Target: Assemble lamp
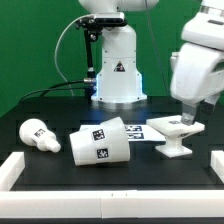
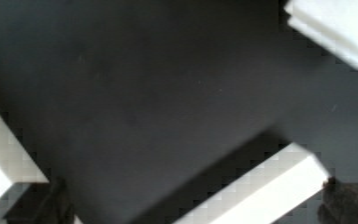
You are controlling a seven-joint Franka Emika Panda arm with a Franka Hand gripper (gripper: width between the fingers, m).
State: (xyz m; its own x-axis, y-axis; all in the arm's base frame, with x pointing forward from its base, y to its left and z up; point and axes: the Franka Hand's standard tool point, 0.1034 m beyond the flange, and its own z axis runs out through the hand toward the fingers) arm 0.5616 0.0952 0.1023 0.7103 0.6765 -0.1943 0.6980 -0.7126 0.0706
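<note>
1. The lamp's base (image 1: 178,138) stands at the exterior view's right, with the shade (image 1: 100,143) on its side at centre and the bulb (image 1: 35,133) at left.
2. The gripper (image 1: 187,115) hovers off to the side of the base, spread wide and empty.
3. Likely step: grasping the base. Next, move over it, lower and close.

Smooth white plastic shade (image 1: 100,142), bulb (image 1: 36,133)

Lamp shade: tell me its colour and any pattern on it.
The shade is white, with black-and-white square tags; exterior view shows it best.
</note>
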